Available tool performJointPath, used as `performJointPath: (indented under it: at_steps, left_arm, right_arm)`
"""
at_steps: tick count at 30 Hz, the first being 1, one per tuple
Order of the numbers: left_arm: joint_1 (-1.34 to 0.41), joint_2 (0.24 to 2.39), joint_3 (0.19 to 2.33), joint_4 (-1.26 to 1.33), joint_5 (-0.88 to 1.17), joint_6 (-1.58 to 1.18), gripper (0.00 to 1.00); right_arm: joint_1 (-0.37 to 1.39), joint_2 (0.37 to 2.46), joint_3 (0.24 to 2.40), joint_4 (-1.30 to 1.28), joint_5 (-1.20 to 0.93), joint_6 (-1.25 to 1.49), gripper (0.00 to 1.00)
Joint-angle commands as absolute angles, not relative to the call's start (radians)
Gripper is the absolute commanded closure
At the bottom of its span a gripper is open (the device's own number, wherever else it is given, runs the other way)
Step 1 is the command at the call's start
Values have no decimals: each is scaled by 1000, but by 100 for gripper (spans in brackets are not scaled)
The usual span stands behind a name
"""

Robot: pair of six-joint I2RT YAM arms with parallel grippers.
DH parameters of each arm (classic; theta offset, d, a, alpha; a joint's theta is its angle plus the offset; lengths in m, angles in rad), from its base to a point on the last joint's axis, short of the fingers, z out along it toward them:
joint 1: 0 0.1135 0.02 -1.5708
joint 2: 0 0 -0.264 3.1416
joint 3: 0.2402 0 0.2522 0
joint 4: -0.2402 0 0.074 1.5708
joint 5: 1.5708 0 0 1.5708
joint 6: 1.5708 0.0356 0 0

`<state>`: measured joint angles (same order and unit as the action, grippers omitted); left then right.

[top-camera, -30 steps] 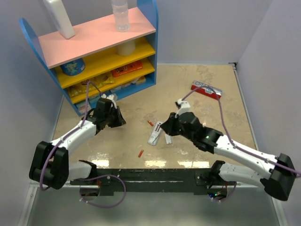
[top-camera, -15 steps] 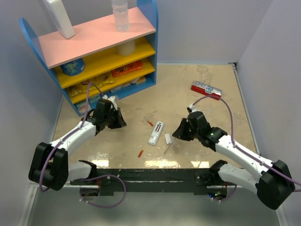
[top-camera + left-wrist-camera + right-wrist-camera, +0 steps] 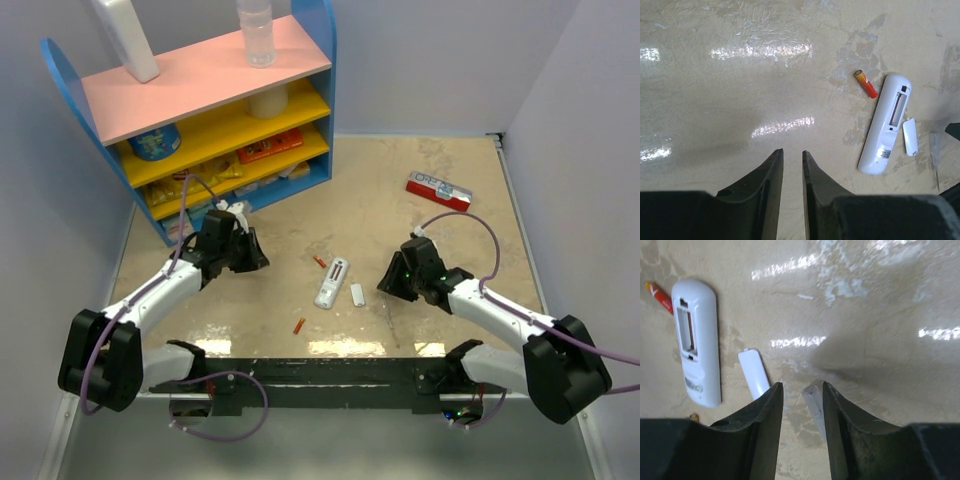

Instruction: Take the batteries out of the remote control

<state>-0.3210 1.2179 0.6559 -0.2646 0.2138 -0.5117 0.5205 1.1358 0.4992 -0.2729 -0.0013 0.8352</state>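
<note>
Just changed: you have pulled the right gripper (image 3: 801,390) back from the remote control (image 3: 331,283); its jaws are released, and the thin clear stick (image 3: 388,322) now lies on the bench (image 3: 380,200)
Left gripper (image 3: 792,157): hovers left of the remote, jaws nearly together, grasping nothing
Remote control: mid-bench, back up, bay empty, white cover (image 3: 909,136) just beside it
Batteries: 2 out; 1 battery (image 3: 319,262) near the remote's far end, the other battery (image 3: 298,326) nearer the arm bases
Meaning: the unloading looks done
Surface: glossy beige marbling, streaks of glare
Room: blue shelf unit (image 3: 320,60) far left, red-and-white box (image 3: 440,190) far right, pale walls
</note>
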Motion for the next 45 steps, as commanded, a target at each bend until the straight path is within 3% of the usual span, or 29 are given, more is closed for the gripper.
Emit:
performJointPath:
  at_steps: [1,15,18,19,21,24,25,27,28,34,45]
  left_arm:
    - [-316,1177,640,-252,224,-503,73]
    - [-316,1123,641,-244,232,-494,72]
    - [-316,1045,646,-210,300,-476,68]
    - [-316,1020,649,-200,325,-472,64]
    - [-316,942,660,-180,370,-480,60]
    - [-318,835,699,-175,387,-494,50]
    - [-319,812,727,-176,391,-491,38]
    - [-319,760,758,-199,414,-485,22]
    - [-319,746,787,-209,425,-474,0]
    - [-319,634,801,-236,500,-489,0]
    - [-319,473,710,-255,396,-523,0]
  right_arm:
    - [489,1164,511,-190,86,839,60]
    - [483,1166,695,-386,180,596,56]
    - [483,1106,781,-471,112,496,48]
    - [483,1085,823,-500,86,479,36]
    - [485,1008,866,-528,33,459,25]
    - [483,904,931,-561,3,483,4]
    - [483,882,951,-569,3,494,2]
    - [483,818,968,-580,-28,521,2]
    - [483,798,980,-587,-60,525,1]
    - [483,628,976,-658,-38,554,2]
    - [483,495,914,-682,-32,535,2]
